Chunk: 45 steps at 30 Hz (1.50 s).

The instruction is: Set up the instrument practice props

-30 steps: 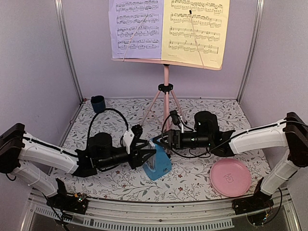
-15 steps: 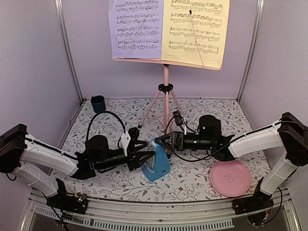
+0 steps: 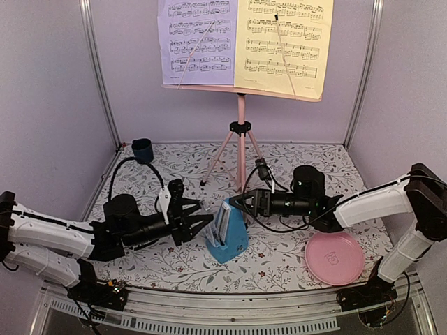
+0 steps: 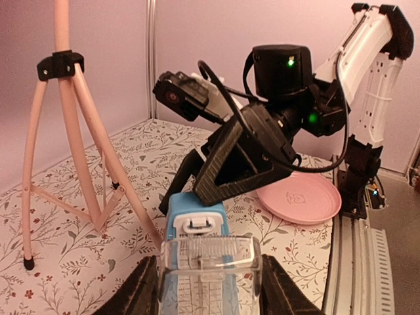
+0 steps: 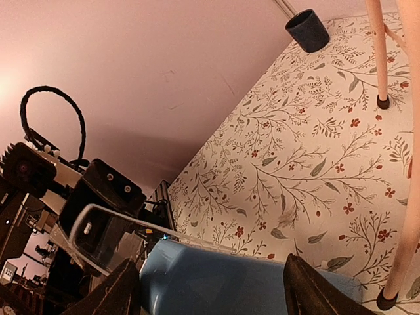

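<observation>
The pink tripod music stand (image 3: pixel 241 125) stands at the back, with the lavender sheet (image 3: pixel 198 38) and the yellow sheet (image 3: pixel 283 42) on its desk. The blue pyramid metronome (image 3: pixel 234 239) stands upright on the mat in front. My right gripper (image 3: pixel 236 202) is closed on its top from the right; its blue body (image 5: pixel 230 282) fills the gap between my fingers. My left gripper (image 3: pixel 207 222) comes from the left, and its fingers press both sides of the metronome's clear front cover (image 4: pixel 210 259), which leans away from the blue body (image 4: pixel 197 213).
A round pink plate (image 3: pixel 334 257) lies at the front right, close to the right arm. A small dark blue cup (image 3: pixel 142 150) stands at the back left corner. The stand's legs (image 4: pixel 65 131) spread just behind the metronome. Walls enclose three sides.
My left arm has drawn back to the left and the clear cover has come away from the metronome's face with it. The right gripper stays on the metronome's top.
</observation>
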Each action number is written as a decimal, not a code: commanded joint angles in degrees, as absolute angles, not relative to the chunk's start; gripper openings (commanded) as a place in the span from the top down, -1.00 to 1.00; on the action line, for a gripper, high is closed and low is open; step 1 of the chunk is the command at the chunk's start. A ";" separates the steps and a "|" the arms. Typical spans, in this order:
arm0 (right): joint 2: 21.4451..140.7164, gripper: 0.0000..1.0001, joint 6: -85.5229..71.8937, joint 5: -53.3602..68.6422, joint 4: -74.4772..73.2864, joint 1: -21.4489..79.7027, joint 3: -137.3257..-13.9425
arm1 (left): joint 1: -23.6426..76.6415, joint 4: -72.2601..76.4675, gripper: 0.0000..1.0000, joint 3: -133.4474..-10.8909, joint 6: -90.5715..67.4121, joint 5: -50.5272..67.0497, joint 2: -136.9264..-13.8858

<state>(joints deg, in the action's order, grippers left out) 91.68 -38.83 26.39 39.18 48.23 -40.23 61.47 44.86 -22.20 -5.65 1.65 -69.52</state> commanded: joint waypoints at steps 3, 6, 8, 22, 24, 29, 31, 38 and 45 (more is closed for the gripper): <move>95.65 -0.53 -34.10 21.80 18.15 46.38 -37.85 | 60.69 31.72 0.82 -22.30 -10.33 -4.69 -57.72; 95.39 -0.55 -33.30 22.38 18.06 47.28 -39.31 | 57.89 19.07 0.85 -24.57 -14.74 -10.13 -54.01; 95.28 -0.56 -32.93 22.52 17.91 48.15 -40.27 | 54.74 10.97 0.87 -26.85 -17.99 -11.83 -53.27; 97.42 -0.60 -28.54 26.02 16.87 49.88 -49.02 | 36.94 -2.97 0.86 -32.54 -24.68 -4.20 -66.12; 97.49 -0.62 -28.18 26.08 17.00 49.84 -49.71 | 36.70 -1.40 0.85 -32.82 -24.12 -4.17 -68.82; 97.32 -0.66 -27.66 27.23 17.57 49.84 -50.98 | 35.29 0.62 0.84 -34.61 -23.33 -4.10 -75.86; 97.09 -0.68 -27.53 27.38 17.57 49.87 -51.19 | 34.69 0.63 0.80 -35.68 -23.08 -4.62 -78.38; 95.13 -0.80 -27.27 27.59 17.51 49.84 -51.84 | 33.52 0.00 0.71 -38.53 -22.28 -5.63 -85.40; 92.32 -0.99 -27.16 27.76 16.68 49.88 -52.63 | 32.96 -0.24 0.44 -39.42 -22.70 -5.59 -88.72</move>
<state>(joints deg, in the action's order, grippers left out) 93.80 -28.60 29.08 22.06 49.74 -52.12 33.93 -0.14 -38.44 -23.14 -5.19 -87.29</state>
